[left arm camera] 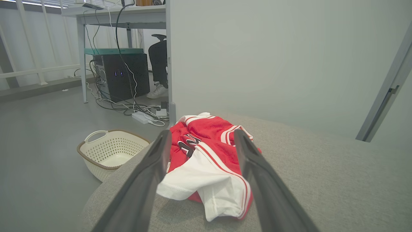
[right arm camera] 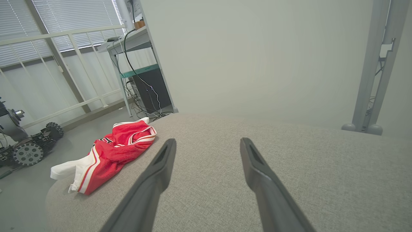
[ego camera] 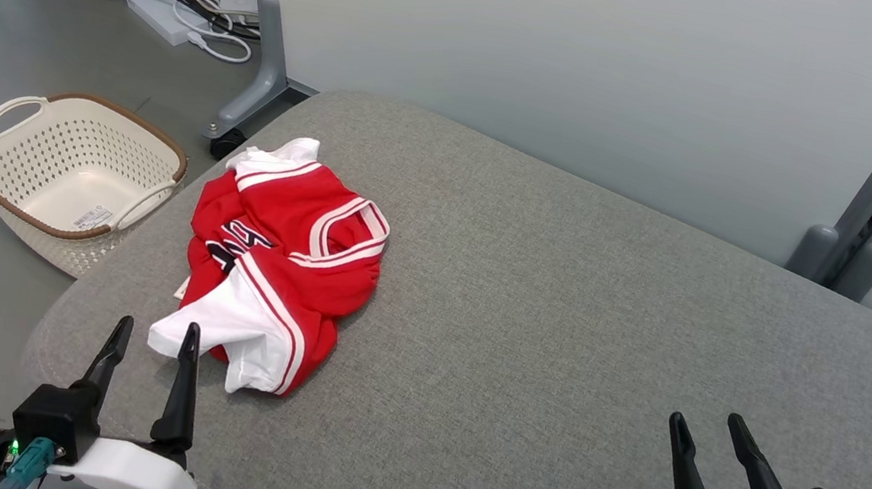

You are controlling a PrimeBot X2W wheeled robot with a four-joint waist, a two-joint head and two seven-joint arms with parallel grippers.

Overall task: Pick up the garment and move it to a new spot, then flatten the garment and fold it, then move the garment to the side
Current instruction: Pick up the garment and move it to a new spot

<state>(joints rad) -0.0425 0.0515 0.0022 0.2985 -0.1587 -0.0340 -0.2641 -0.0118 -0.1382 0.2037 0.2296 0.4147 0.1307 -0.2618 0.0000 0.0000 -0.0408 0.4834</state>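
Garment (ego camera: pixel 285 257): red jersey, white trim and white sleeves, dark lettering partly showing. Lies crumpled in a heap on the grey fabric-covered worktop (ego camera: pixel 565 297), near its left edge and far-left corner. One white sleeve trails toward the robot.

Left pincer (ego camera: pixel 160 325): released, fingers spread, nothing between them. Tips held higher than the near white sleeve; not touching it. In the left wrist view the garment (left arm camera: pixel 209 151) sits framed between the two fingers of the pincer (left arm camera: pixel 202 132).

Right pincer (ego camera: pixel 706 419): released, empty, over bare worktop, well apart from the garment. Right wrist view has the jersey (right arm camera: pixel 112 151) far off to the left of the pincer (right arm camera: pixel 207 140).

Surroundings: cream perforated basket (ego camera: pixel 132 115) with brown rim on the floor, beside the worktop's left edge. Cables and power strip (ego camera: pixel 165 15) beyond it. Pale partition (ego camera: pixel 556 57) behind the worktop.
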